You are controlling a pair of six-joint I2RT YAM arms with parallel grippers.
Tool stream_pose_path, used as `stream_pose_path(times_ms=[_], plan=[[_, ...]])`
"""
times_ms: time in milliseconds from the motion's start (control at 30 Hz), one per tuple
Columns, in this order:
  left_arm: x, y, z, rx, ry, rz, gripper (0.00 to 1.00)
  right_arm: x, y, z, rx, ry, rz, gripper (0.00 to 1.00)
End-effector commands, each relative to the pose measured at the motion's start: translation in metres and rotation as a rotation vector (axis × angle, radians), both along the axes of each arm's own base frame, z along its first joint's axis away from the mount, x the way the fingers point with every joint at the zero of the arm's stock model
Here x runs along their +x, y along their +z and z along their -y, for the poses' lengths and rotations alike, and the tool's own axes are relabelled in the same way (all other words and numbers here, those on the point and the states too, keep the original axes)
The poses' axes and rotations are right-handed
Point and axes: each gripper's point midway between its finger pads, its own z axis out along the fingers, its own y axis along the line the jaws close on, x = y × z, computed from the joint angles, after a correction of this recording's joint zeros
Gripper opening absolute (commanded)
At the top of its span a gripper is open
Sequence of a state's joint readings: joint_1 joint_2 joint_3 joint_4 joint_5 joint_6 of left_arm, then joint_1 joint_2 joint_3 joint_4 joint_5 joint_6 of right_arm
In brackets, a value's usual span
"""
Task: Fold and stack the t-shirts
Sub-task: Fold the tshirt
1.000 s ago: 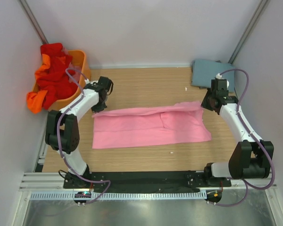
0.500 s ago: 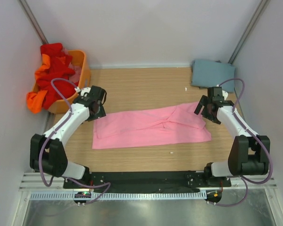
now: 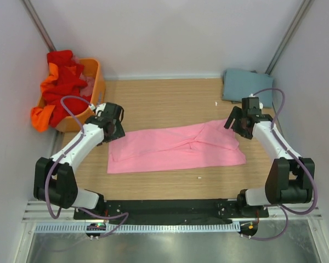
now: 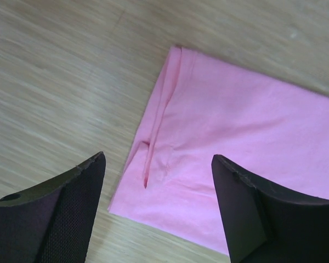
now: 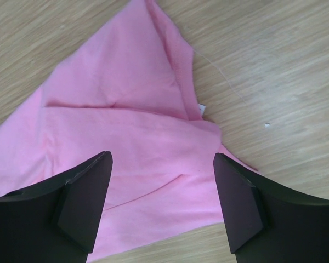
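Above the pink t-shirt, left end effector and right end effector gape empty (orange basket near left)

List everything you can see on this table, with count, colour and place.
table: one, light wood, under everything
basket: one, orange, far left corner
red and orange t-shirts: heap, count unclear, in and over the basket
pink t-shirt: one, light pink, spread out in the middle
grey-blue t-shirt: one, dusty grey-blue, flat, far right corner
left gripper: one, black, open, over the pink t-shirt's left end
right gripper: one, black, open, over its right end
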State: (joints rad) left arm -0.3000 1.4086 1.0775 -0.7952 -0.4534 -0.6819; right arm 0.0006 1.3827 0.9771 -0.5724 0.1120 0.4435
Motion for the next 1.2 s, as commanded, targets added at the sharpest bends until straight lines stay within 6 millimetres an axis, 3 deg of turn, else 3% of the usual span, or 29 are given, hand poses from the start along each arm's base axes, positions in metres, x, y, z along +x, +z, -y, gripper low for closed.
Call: stream_pose_path(times_ms=[0,33,133,267,367,400,567,700,1167], plan=[[-0.002,-0.019,0.015,-0.104,0.001,0.022,0.78,0.028,0.021,-0.035,0.08,0.129,0.096,0.8],[-0.001,-0.023,0.021,-0.136,-0.004,0.033,0.78,0.031,0.017,-0.053,0.098,0.188,0.091,0.79],[-0.013,-0.037,0.032,-0.21,-0.021,0.01,0.75,0.043,0.02,-0.082,0.083,0.275,0.084,0.79],[-0.027,-0.019,0.039,-0.249,-0.086,0.007,0.74,0.069,0.01,-0.1,0.034,0.3,0.031,0.78],[-0.04,0.013,0.035,-0.227,-0.171,0.003,0.75,0.082,0.004,-0.1,0.006,0.289,0.006,0.76],[-0.05,0.023,0.031,-0.202,-0.216,0.001,0.75,0.084,-0.009,-0.103,0.002,0.292,-0.025,0.72],[-0.069,0.051,0.01,-0.126,-0.235,0.094,0.76,0.098,-0.022,-0.104,-0.02,0.28,-0.06,0.65],[-0.068,0.076,0.023,-0.196,-0.33,0.268,0.75,0.098,-0.029,-0.106,-0.025,0.278,-0.089,0.56],[-0.074,0.077,0.02,-0.193,-0.319,0.283,0.74,0.081,-0.04,-0.115,-0.061,0.279,-0.133,0.36]])
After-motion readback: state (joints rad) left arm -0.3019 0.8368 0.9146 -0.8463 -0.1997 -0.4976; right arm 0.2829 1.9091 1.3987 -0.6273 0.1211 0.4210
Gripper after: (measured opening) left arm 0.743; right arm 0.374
